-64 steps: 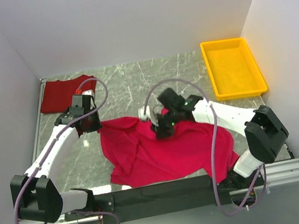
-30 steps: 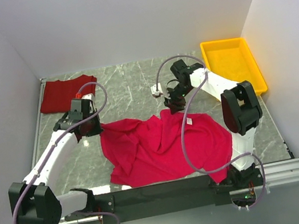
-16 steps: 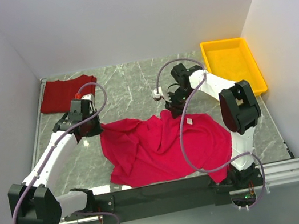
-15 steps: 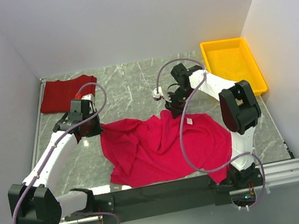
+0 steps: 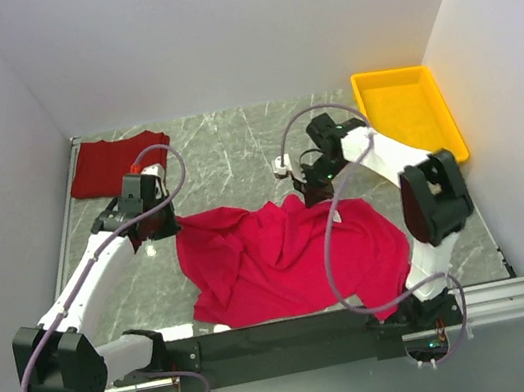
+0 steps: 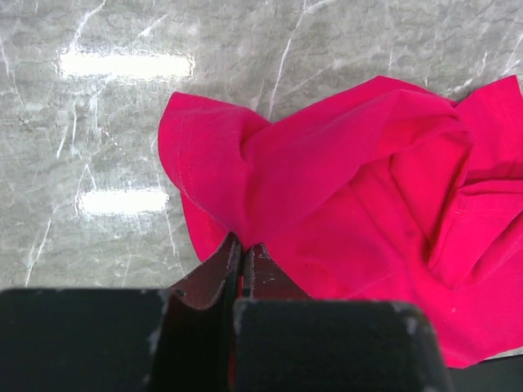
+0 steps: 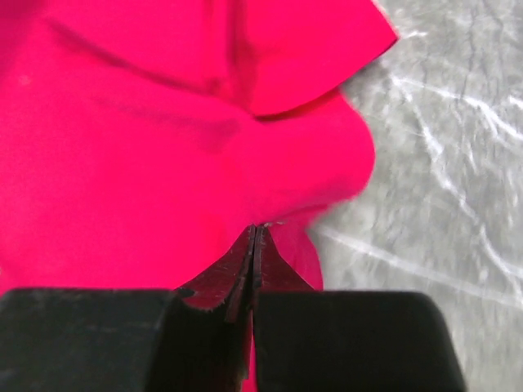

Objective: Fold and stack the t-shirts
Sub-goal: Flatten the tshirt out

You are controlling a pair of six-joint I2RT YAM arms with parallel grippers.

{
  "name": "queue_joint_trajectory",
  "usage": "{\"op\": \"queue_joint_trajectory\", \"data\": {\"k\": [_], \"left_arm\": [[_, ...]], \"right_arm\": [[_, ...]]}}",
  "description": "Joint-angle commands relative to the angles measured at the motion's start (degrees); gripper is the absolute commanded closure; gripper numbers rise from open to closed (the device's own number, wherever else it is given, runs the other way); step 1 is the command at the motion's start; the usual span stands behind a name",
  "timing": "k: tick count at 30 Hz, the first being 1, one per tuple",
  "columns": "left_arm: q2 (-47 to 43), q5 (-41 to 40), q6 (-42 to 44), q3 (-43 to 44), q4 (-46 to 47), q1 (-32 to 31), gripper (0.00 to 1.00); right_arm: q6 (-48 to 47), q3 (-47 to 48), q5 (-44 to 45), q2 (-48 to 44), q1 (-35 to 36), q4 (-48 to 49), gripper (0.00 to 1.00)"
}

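Observation:
The crimson-pink t-shirt (image 5: 288, 257) lies crumpled on the marble table near the front. My left gripper (image 5: 158, 229) is shut on its left edge; in the left wrist view the cloth (image 6: 343, 180) bunches out from the closed gripper (image 6: 242, 245). My right gripper (image 5: 312, 190) is shut on the shirt's far edge; in the right wrist view the cloth (image 7: 163, 131) fans out from the closed gripper (image 7: 256, 231). A small white tag (image 5: 335, 210) shows on the shirt. The darker brick red t-shirt (image 5: 109, 162) lies folded at the far left corner.
A yellow plastic tray (image 5: 408, 116) stands at the far right. White walls close in the table on three sides. A black rail (image 5: 286, 334) runs along the near edge under the shirt's hem.
My right gripper moved from over the shirt's middle to its far edge, then settled slightly nearer. The shirt stayed about as spread out as before. My left gripper barely moved.

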Motion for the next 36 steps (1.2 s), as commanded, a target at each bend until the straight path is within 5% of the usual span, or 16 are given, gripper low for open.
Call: {"op": "queue_joint_trajectory", "data": {"k": [1, 7, 16, 22, 25, 30, 36], "left_arm": [[-2.19, 0.43, -1.51, 0.23, 0.21, 0.24, 0.99], [-2.99, 0.43, -2.65, 0.05, 0.21, 0.5, 0.99], [-3.6, 1.74, -2.75, 0.05, 0.38, 0.67, 0.99], [-3.86, 2.45, -2.22, 0.14, 0.38, 0.68, 0.99], [-4.48, 2.71, -2.39, -0.12, 0.73, 0.68, 0.99], [-4.92, 4.03, -3.01, -1.18, 2.31, 0.68, 0.99], [-5.97, 4.29, -3.71, -1.7, 3.11, 0.68, 0.99]], "right_arm": [[-0.23, -4.36, -1.03, -11.78, -1.44, -0.65, 1.0], [-1.9, -22.2, 4.67, -31.54, -2.14, 0.58, 1.0], [3.02, -39.62, 11.36, -40.62, -1.79, 1.03, 0.99], [4.6, -32.87, 5.85, -45.01, -3.46, -3.11, 0.54], [11.88, -26.45, 0.74, -41.71, -3.11, 0.12, 0.41], [30.83, -19.25, 0.9, -27.64, -1.0, 7.95, 0.4], [41.07, -12.38, 8.11, -13.22, -0.21, 11.74, 0.4]]}}
